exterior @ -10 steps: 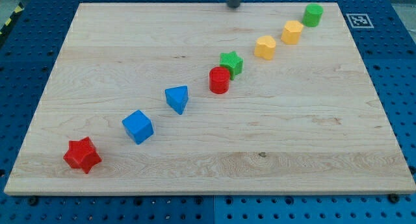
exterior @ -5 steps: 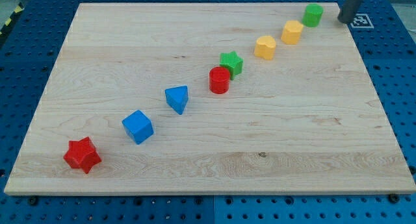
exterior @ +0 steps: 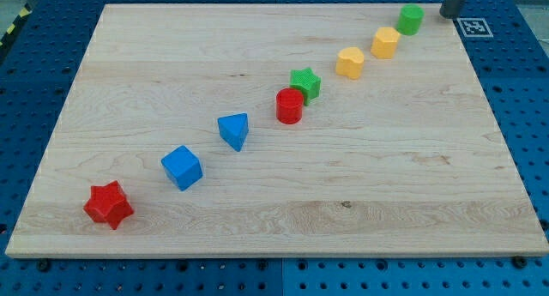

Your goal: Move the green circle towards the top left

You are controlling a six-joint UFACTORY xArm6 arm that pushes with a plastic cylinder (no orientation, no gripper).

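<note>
So starting closest, at the view's bottom left of the table [exterior: 412, 184], a red star [exterior: 109, 204] is seen, the block furthest down the diagonal from the green circle [exterior: 410, 20]. Going up and right along that diagonal toward the green circle, a blue cube [exterior: 182, 167] and a blue triangle-ish block [exterior: 233, 130] are found, then a red cylinder [exterior: 290, 106] touching a green star [exterior: 305, 83]. Closer still to the green circle sit two yellow blocks [exterior: 349, 63] [exterior: 385, 43], shapes hard to call. The green circle itself is parked at the table's top right corner, just beyond the second yellow block. My tip [exterior: 450, 14] is seen just to the view's right of the green circle, not touching it. No gripper is fitted, so nothing is grasped.
</note>
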